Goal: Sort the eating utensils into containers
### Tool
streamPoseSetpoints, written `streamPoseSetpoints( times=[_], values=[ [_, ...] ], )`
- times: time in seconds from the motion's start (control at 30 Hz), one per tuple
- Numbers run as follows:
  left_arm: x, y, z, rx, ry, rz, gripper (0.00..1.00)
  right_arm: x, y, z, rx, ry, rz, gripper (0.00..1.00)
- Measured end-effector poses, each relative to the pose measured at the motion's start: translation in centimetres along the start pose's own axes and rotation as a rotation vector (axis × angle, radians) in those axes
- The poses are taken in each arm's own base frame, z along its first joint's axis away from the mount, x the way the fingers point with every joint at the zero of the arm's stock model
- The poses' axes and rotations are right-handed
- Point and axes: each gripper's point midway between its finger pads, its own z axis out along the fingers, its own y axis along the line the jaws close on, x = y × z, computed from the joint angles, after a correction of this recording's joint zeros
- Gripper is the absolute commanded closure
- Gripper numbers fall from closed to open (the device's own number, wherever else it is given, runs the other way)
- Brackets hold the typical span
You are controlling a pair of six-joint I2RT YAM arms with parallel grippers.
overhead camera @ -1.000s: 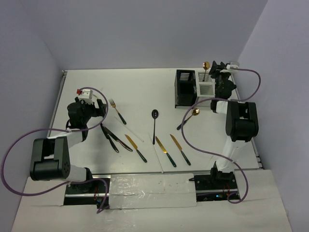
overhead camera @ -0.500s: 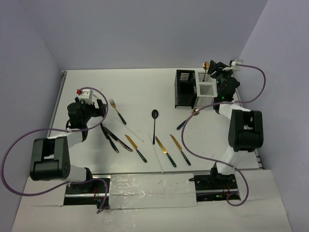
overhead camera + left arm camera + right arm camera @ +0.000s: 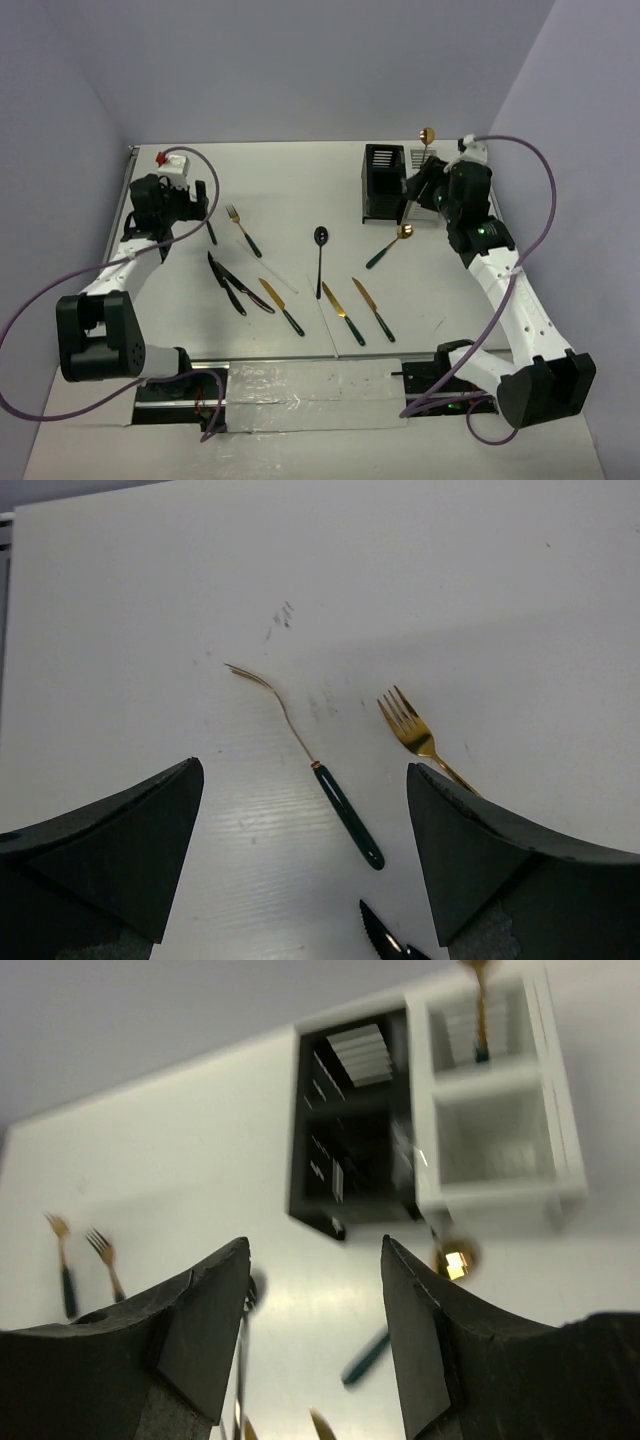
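The containers stand at the back right: a black caddy (image 3: 382,180) (image 3: 350,1140) joined to a white caddy (image 3: 428,160) (image 3: 500,1110), and a gold spoon (image 3: 427,135) (image 3: 480,1010) stands in the white one. My right gripper (image 3: 415,190) (image 3: 315,1260) hovers just in front of them, open and empty. Below it lies another gold spoon (image 3: 390,245) (image 3: 455,1260). My left gripper (image 3: 200,212) (image 3: 305,775) is open above a dark-handled gold fork (image 3: 310,765), beside a second fork (image 3: 243,230) (image 3: 415,735).
Across the middle of the table lie a black spoon (image 3: 320,250), two black knives (image 3: 235,285), three gold knives (image 3: 282,305) (image 3: 343,312) (image 3: 372,308) and thin white sticks (image 3: 280,278). Purple cables loop beside both arms. Walls close in on the left, back and right.
My right gripper drew back from above the white caddy toward the near left while its jaws widened, and the gold spoon stays in the caddy. My left gripper moved toward the far side.
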Motion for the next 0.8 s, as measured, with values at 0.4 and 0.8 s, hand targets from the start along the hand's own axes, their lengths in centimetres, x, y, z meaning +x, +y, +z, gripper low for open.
streamPoseSetpoints(
  times=[0.4,0.8],
  values=[
    [6.9,-0.4,-5.6,-0.024,0.227,0.053,0.07,17.1,-6.3,0.4,0.276,0.513,0.030,0.35],
    [5.9,-0.4,-6.8,-0.033,0.184,0.073,0.07,24.7,-7.0,5.4,0.415,0.720,-0.008,0.36]
  ],
)
